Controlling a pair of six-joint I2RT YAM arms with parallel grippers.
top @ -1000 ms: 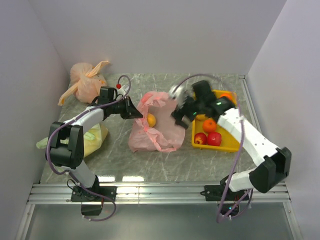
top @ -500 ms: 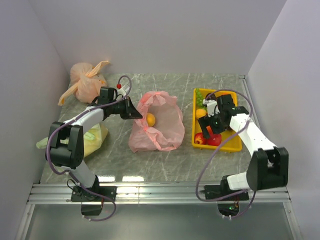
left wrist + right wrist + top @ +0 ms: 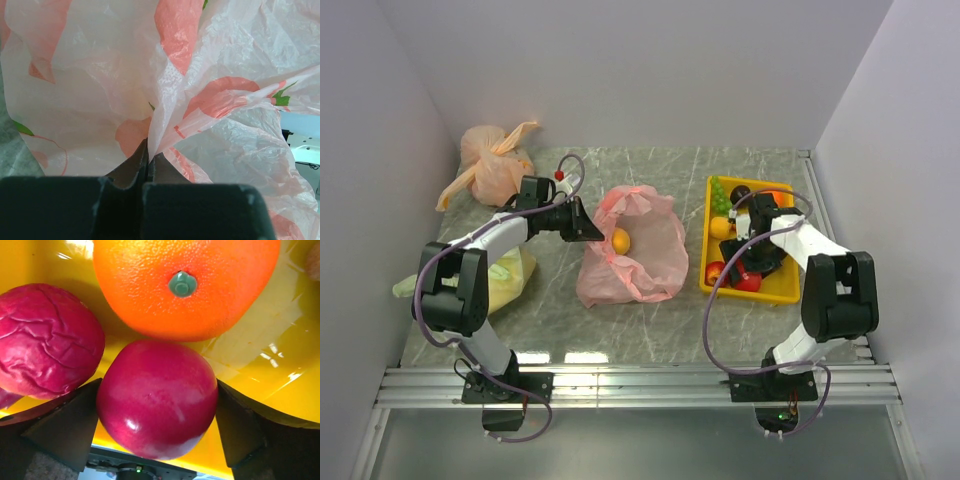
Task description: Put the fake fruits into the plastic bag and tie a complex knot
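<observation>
The pink plastic bag [image 3: 655, 260] lies open in the middle of the table with an orange fruit [image 3: 622, 240] inside. No knot shows; its mouth is open. My left gripper [image 3: 585, 228] is shut on the bag's left rim, and the left wrist view shows the jaws [image 3: 148, 150] pinching the thin film [image 3: 225, 100]. My right gripper [image 3: 745, 268] is down in the yellow tray [image 3: 782, 293]. Its fingers [image 3: 65, 430] press both sides of a red apple [image 3: 157, 400], which rests on the tray floor [image 3: 280, 365].
In the right wrist view, a large orange [image 3: 185, 285] and a wrinkled dark red fruit [image 3: 47, 340] lie beside the apple. Green grapes [image 3: 719, 192] sit at the tray's far end. An orange-peach tied bag [image 3: 490, 165] is at the back left, a yellow-green bag [image 3: 510, 278] at the left.
My right arm has swung from the bag's right rim back to the tray and come down around the red apple. The left arm has not moved.
</observation>
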